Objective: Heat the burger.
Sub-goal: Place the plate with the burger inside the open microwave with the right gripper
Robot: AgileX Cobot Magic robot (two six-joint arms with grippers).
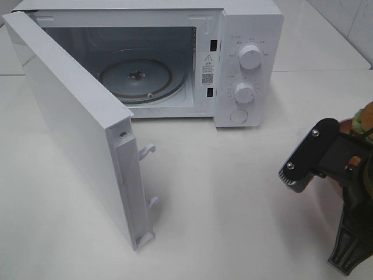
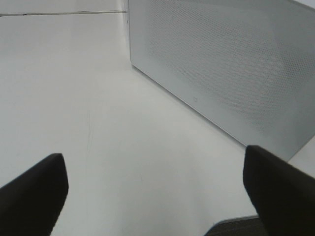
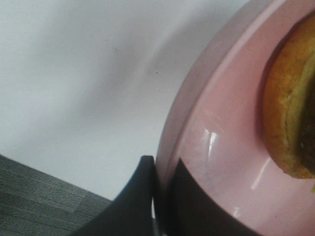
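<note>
Right arm low over table (image 1: 233, 204), forearm level, wrist angled down to pink plate (image 3: 221, 123). Right gripper (image 3: 162, 164) closed, pinching plate rim: one finger (image 3: 138, 201) outside, other inside. Burger (image 3: 290, 113) on plate, just past fingertips, not touching them. Only bun edge visible; upright or tilted, cannot tell. Left gripper (image 2: 153, 155) spread wide, holding nothing; microwave door (image 2: 236, 64) ahead of it.

You have the microwave (image 1: 250, 35) at the far side of the table (image 1: 233, 192), door (image 1: 76, 128) swung out to the near left, turntable (image 1: 135, 79) inside. At the right edge, the burger (image 3: 290, 118) sits on the plate (image 3: 221, 147).
</note>
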